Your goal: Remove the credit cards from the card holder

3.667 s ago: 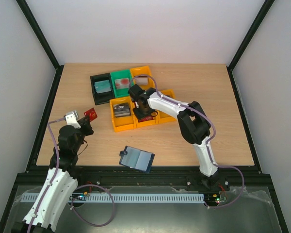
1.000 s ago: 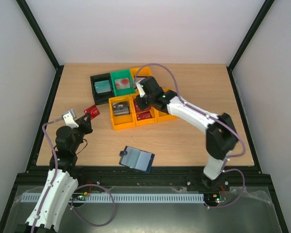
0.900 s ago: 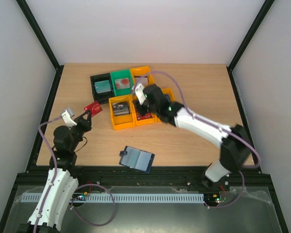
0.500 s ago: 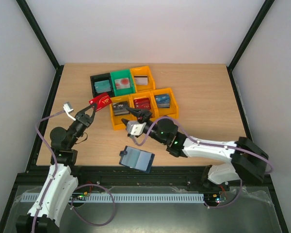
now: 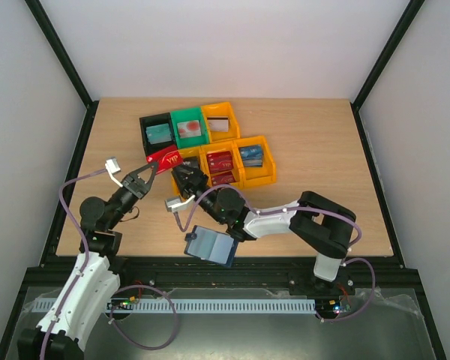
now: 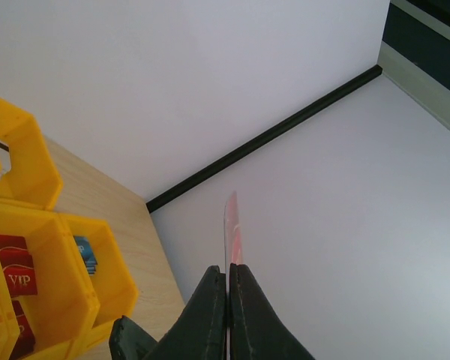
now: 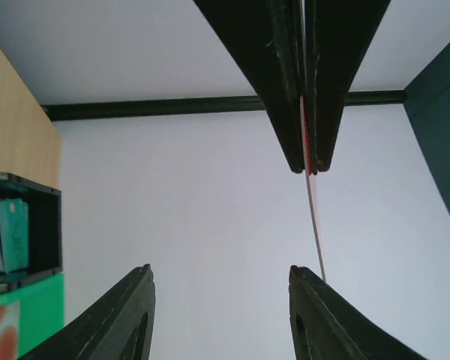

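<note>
The card holder [image 5: 212, 246] lies open near the table's front edge, grey-blue inside facing up. My left gripper [image 5: 148, 172] is shut on a red credit card [image 5: 164, 159] and holds it in the air beside the bins. In the left wrist view the red card [image 6: 232, 225] shows edge-on, sticking out past the shut left gripper [image 6: 228, 271]. My right gripper [image 5: 183, 176] is open and empty, pointing up at that card. In the right wrist view the red card [image 7: 313, 217] hangs from the left gripper's fingers [image 7: 281, 82], its end just by one tip of the right gripper [image 7: 221, 274].
Bins stand at the back middle: a black bin [image 5: 145, 137] with a teal card, a green bin [image 5: 186, 115], an orange bin [image 5: 220, 110], and a row of yellow bins [image 5: 259, 172] holding red and blue cards. Bare wood lies right of them.
My right arm has swung from the yellow bins up and left, up to the left gripper. My left gripper has lifted the red card up and rightward towards the bins.
</note>
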### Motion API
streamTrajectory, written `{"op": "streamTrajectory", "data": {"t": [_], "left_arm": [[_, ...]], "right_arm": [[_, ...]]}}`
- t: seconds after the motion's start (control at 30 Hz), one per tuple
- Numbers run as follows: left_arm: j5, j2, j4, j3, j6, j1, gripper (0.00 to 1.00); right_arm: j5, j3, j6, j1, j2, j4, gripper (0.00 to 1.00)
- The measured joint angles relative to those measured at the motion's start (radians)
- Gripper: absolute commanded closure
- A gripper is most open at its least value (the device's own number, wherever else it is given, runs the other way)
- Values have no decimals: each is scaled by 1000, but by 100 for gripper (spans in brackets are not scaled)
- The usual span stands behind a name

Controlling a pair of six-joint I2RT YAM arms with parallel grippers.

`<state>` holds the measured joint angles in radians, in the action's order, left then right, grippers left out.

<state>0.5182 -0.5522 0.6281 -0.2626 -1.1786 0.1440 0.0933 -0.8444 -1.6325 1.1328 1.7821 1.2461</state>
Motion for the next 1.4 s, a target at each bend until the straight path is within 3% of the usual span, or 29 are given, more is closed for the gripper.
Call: {"op": "streamTrajectory", "data": {"t": [0.57,0.8,1.03,1.2,1.27,1.3,1.33,1.4], "left_arm": [[-45,-7,0,0,-29,-5,98],[-37,-6,-16,0,-7,4,98],[-29,-5,-21,0,3,8,98],[-29,-5,-21,0,5,8,98],[-29,-2,-20,0,5,8,98],[-29,0,-20,0,5,8,95],[-29,2,-22,0,6,8,82],[-29,3,-23,0,17,8,40]], "right_arm": [[-1,62,-176,50,-2,70,56],[22,-19,-176,58,16,108,58],[42,-68,-186,52,60,123,74],[50,-75,-188,47,67,119,95],[53,-78,-192,46,69,112,98],[57,-78,-193,46,71,109,99],[61,-79,-192,46,72,108,99],[71,-79,-188,47,72,105,98]]}}
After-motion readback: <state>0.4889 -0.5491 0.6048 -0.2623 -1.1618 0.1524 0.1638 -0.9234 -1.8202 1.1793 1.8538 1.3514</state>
